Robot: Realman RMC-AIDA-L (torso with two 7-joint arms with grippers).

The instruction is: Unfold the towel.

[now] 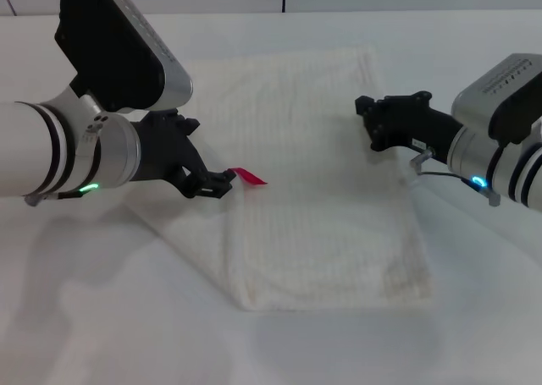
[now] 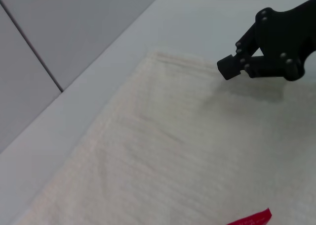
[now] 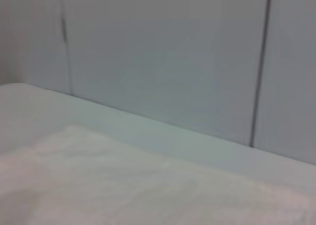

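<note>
Cream-white ribbed cloth towel [image 1: 313, 182] lies folded on white table [image 1: 85, 317]. Left gripper [image 1: 222, 180] open at red tag [image 1: 248, 177]; right gripper [image 1: 366, 121] hovers over far edge, shut and empty. Risk: pulling tag alone slips, dragging the folded layers together.

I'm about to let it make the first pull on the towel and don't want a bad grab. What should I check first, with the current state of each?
1. Towel lies flat on the table, folded: ok.
2. Red tag is visible to mark a corner: ok.
3. Left gripper is at the tag, over the towel's left edge: ok.
4. Left gripper actually holds a layer: cannot tell.
5. Right gripper is near the towel's right edge: ok.
6. Right gripper holds cloth: no.
</note>
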